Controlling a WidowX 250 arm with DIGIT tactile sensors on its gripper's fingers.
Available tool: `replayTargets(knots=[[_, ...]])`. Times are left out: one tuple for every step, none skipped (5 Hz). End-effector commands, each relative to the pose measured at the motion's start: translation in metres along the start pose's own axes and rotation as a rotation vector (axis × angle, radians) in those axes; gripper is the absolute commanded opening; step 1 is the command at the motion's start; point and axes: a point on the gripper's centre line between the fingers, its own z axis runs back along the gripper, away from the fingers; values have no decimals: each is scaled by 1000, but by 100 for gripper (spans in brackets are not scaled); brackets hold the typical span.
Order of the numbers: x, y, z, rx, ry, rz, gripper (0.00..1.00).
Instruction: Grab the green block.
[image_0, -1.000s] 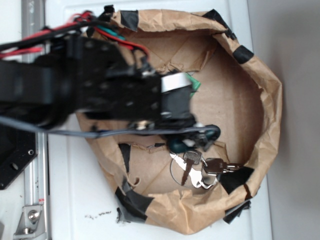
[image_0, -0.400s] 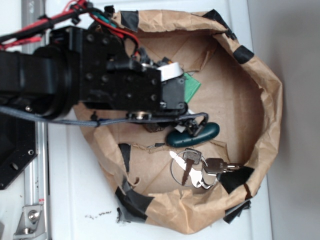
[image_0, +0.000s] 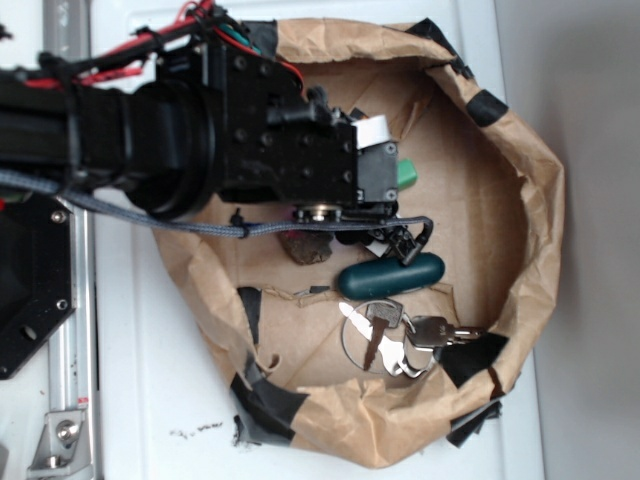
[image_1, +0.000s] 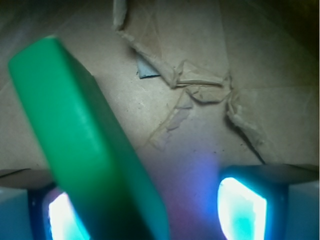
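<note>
The green block (image_1: 85, 145) lies tilted on the brown paper nest (image_0: 480, 250), against one pad of the gripper (image_1: 150, 210), whose jaws stand wide apart around it. The approach looks finished; the next move calls for closing squarely on the block.

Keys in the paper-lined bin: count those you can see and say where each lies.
3, perhaps more hidden: two keys crossed at the ring; another just right in the same bunch, near the paper wall.
</note>
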Motion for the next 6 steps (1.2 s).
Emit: replayTargets(knots=[[3,3,0,-21,-12,-18,100],[6,0,-2,-28,-19,-32,100],[6,1,-1,-32,-26,-42,0],[17,-1,5,-57,-80,-151,0],[31,-3,16,-91,-167,-244,0],[39,-8,40,-178,-215,-361,0]])
